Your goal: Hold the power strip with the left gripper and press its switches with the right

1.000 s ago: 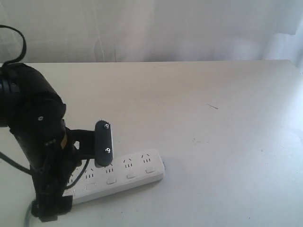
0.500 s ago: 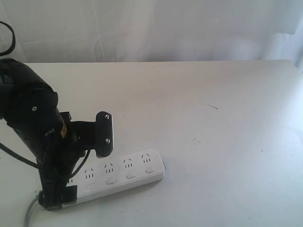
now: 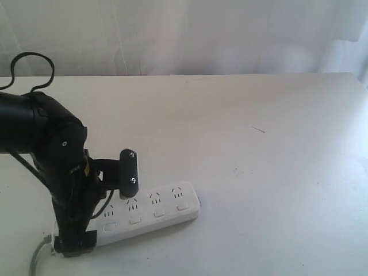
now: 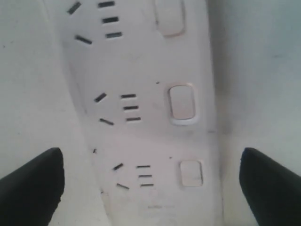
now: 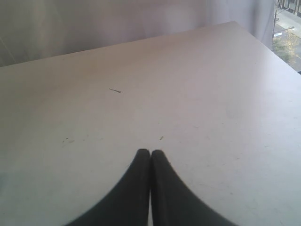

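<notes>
The white power strip (image 3: 155, 210) lies flat near the table's front left, its grey cord (image 3: 35, 260) trailing off its left end. My left gripper (image 3: 99, 221) hangs over that left end, open. Its fingers (image 4: 33, 183) stand on either side of the strip (image 4: 146, 117), clear of its sides. The switches (image 4: 182, 102) run in a row beside the sockets; those nearest the cord are hidden by the arm in the exterior view. My right gripper (image 5: 150, 153) is shut and empty over bare table, and it is out of the exterior view.
The white table (image 3: 259, 149) stretches to the right and back of the strip, with a small dark fleck (image 3: 258, 129) on it. A pale curtain (image 3: 201, 34) hangs behind the far edge.
The left arm came down a little above the strip's left end. Its jaws stayed wide. The strip has not moved.
</notes>
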